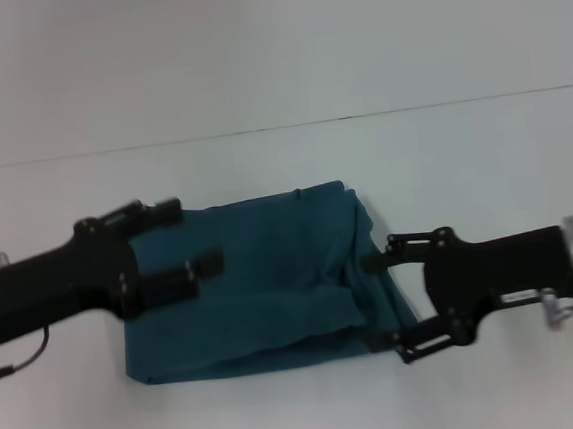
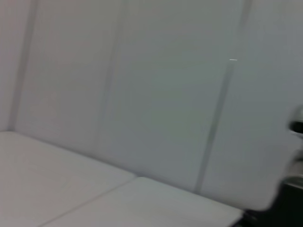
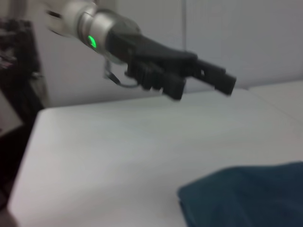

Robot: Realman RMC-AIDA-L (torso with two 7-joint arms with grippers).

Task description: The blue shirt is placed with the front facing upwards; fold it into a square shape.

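Fingers of the right gripper (image 1: 387, 304) are spread wide apart, with nothing between them. One fingertip sits over the middle of the blue shirt's right edge and the other by its near corner, but the shirt's edge lies well below the gap. Across the shirt, the left gripper (image 1: 191, 239) also has its two fingers apart and empty; they hang above the cloth on its side, and the right wrist view shows it up in the air, not touching.

The shirt lies on the white table (image 1: 274, 75) between the two sets of fingers, already folded into a thick, lumpy block with no letters showing.

It looks soft, light and floppy. It will bend and sag, not break. I would pinch all the layers at a corner or edge, because one loose layer could slip and open the fold.
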